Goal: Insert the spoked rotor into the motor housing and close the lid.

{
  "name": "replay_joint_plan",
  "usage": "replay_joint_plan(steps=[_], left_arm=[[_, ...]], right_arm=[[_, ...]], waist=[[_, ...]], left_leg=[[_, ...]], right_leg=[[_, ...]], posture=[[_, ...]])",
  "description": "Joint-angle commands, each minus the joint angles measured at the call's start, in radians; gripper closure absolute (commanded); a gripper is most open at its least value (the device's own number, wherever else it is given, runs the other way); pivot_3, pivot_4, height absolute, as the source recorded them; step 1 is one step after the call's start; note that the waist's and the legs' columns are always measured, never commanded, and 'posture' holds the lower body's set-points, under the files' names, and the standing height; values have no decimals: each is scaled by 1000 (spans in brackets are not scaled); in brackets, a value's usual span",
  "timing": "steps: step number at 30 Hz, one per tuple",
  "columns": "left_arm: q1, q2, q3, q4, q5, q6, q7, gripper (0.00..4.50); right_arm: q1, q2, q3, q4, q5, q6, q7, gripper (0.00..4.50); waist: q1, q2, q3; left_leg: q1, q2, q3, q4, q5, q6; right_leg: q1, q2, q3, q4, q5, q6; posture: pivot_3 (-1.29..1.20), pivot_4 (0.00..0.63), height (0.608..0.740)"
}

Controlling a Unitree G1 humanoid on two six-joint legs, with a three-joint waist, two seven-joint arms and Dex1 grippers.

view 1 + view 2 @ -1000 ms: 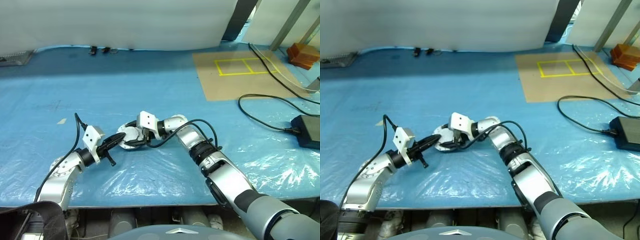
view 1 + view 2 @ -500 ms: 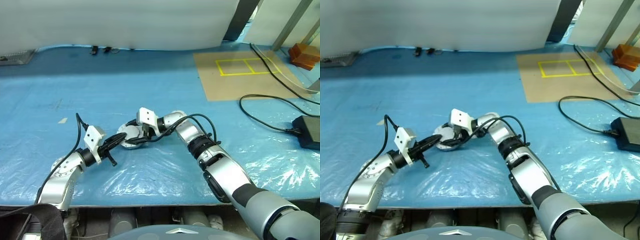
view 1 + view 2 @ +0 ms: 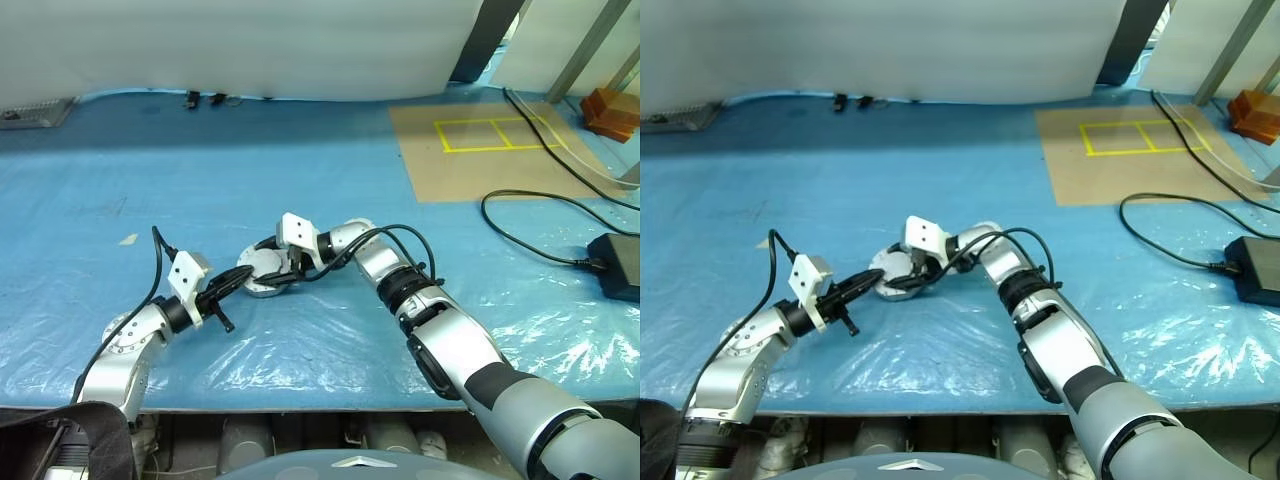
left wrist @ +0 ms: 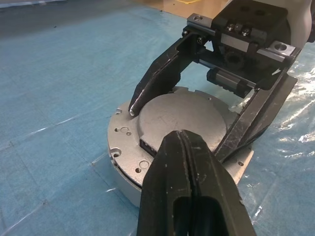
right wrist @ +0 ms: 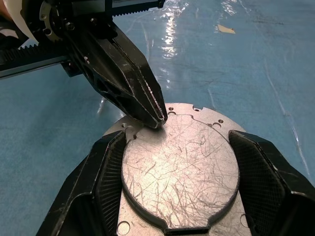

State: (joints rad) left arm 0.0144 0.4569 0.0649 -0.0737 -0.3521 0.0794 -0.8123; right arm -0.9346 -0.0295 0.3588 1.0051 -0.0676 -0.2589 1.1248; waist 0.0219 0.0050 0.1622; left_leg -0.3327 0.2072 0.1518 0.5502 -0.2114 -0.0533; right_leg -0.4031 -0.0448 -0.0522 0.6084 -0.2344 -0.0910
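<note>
Evidently the work has come down to seating the lid (image 5: pixel 179 169); the scratched grey disc lies tilted on top of the motor housing (image 4: pixel 129 164), which is held up above the blue plastic sheet (image 3: pixel 330 180) covering the table, between the two arms and near its front edge. The right gripper (image 5: pixel 177 162) reaches in from the side with its fingers spread wide, one on each side of the disc's raised round face — set as if to hold it centred or turn it into register, though whether the pads press on the edge or only stand against it I cannot tell. The left gripper (image 4: pixel 184 147) comes from the opposite side with its fingers closed tight together, holding nothing; the joined tips rest at the disc's edge, just where it meets the housing's flange, which looks like a way to prod or pin the lid while the other hand steadies it.

No rotor is to be seen; under the disc it would be hidden, so its place cannot be told. Small screw holes along the flange stand bare, and the lid's notch appears close to its mate — my guess is that the closing is nearly done; a slip of the pointed tips could skid the disc off-centre.
</note>
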Motion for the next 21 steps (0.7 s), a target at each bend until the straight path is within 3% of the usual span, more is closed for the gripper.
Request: replay_joint_plan(steps=[1,13,21], left_arm=[[3,6,9,-37,-7,-4,3,4500],[-31,1,-8,-19,1,-4,-3,4500],[-113,38,-137,75,178,48,37,4500]], right_arm=[[39,-39,51,76,-99,-13,-51,1526],[67,-35,55,76,-103,-3,-57,1526],[75,-23,47,22,-79,32,-25,1526]], waist=[[0,0,0],[1,1,-1],[1,4,-4]], left_leg=[[0,0,0,0,0,0],[2,0,0,0,0,0],[2,0,0,0,0,0]], right_leg=[[0,0,0,0,0,0],[2,0,0,1,0,0],[2,0,0,1,0,0]], posture=[[0,150,740],[0,150,740],[0,150,740]])
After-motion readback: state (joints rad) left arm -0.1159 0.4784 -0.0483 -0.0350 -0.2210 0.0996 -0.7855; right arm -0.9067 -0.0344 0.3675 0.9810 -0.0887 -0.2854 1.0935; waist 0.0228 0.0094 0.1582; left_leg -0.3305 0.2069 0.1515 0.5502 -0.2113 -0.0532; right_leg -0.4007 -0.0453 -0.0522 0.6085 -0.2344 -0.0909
